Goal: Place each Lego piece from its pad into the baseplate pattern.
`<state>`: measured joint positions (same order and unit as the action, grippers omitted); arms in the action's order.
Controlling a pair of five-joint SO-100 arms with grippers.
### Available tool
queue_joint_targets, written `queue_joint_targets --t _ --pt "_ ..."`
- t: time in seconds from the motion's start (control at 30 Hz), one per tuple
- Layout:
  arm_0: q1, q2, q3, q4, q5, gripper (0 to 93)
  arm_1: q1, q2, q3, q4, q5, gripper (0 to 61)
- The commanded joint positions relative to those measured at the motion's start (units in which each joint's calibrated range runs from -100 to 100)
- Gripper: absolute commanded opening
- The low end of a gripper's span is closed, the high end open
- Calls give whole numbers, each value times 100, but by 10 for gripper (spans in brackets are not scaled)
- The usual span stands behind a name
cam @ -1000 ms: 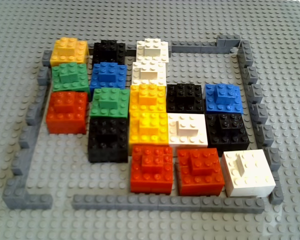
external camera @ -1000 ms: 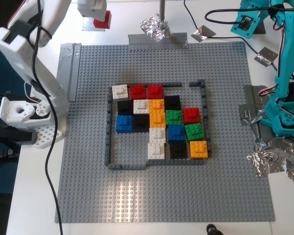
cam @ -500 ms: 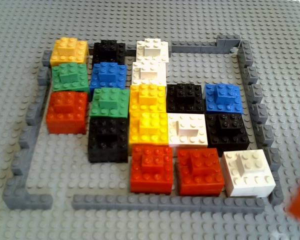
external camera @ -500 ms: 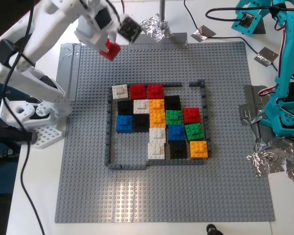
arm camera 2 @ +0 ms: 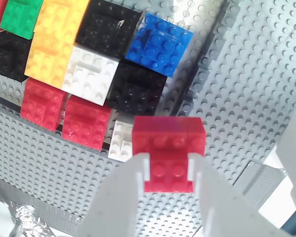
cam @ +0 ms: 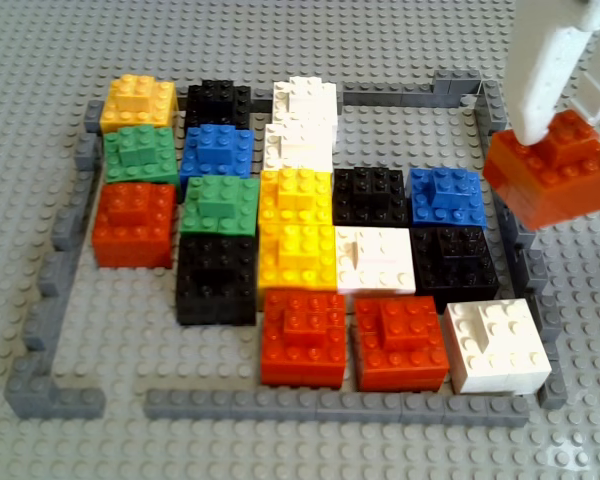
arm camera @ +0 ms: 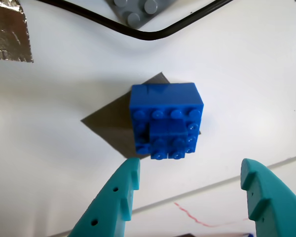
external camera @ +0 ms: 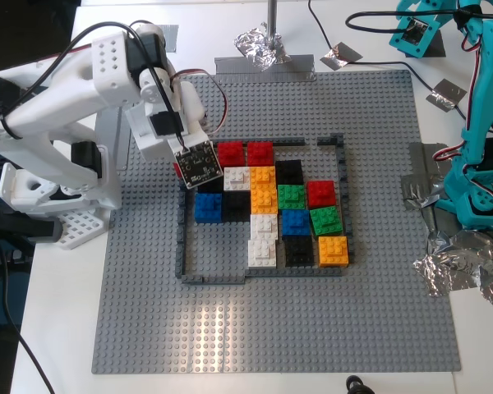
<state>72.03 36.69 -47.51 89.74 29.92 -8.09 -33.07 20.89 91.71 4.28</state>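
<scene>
Pinched between my second gripper's (arm camera 2: 170, 170) white plastic jaws, the glossy red brick (arm camera 2: 168, 153) hangs above the studded grey baseplate (external camera: 312, 328), over the dark-grey outline of the pattern (external camera: 263, 205). Spread wide, my first gripper's (arm camera: 190, 190) teal jaws flank the blue brick (arm camera: 166, 121) sitting on its dull grey pad (arm camera: 106, 123).

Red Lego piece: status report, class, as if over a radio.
My second gripper shut on the red piece, above the pattern. My first gripper open over the blue piece. Nothing blocking.
</scene>
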Motion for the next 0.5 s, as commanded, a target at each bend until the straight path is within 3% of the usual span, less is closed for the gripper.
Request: queue_joint_targets --t 0.0,0.47 --pt "40 -89 -120 -24 19 224 929 -195 -53 -221 68 2" --pt "40 271 -382 -32 24 223 2713 629 37 -1531 381 2"
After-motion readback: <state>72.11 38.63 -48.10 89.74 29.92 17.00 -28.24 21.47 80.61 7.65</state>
